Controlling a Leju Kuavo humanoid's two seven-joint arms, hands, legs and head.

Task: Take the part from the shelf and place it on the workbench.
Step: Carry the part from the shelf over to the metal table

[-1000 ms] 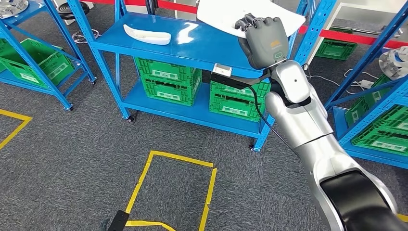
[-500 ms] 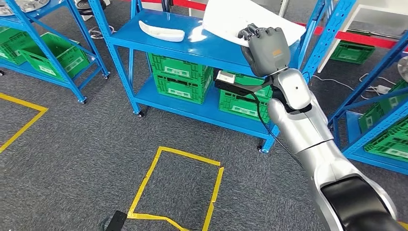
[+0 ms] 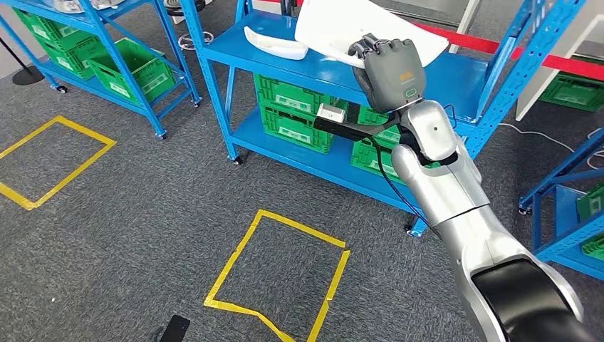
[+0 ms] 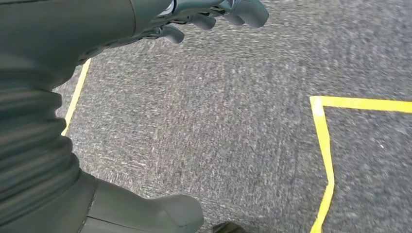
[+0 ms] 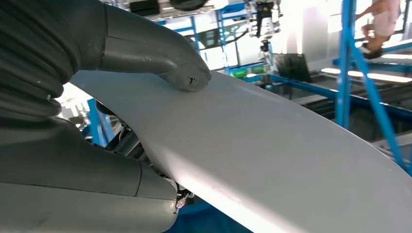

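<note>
- Grey, coarse carpet [image 3: 142, 214] marked with yellow tape squares [image 3: 278, 274] spreads below blue steel shelving [image 3: 235, 53].
- White part [image 3: 335, 28], a smooth, thin, gently curved panel, is gripped by the right hand [image 3: 390, 71], thumb [image 5: 160, 56] pressing its face, above the shelf top.
- Smaller white curved piece [image 3: 274, 43] lies left of the hand; green slatted crates [image 3: 292, 114] sit beneath.
- Left hand [image 4: 214, 14] hangs over the carpet, fingers loosely curled, holding nothing.

The part [image 3: 335, 28] is a big white curved panel, smooth and thin (looks like a plastic body cover), held tilted above the top of the blue shelf [image 3: 456, 75], with the right hand [image 3: 388, 68] gripping its near edge, thumb on its face.
</note>
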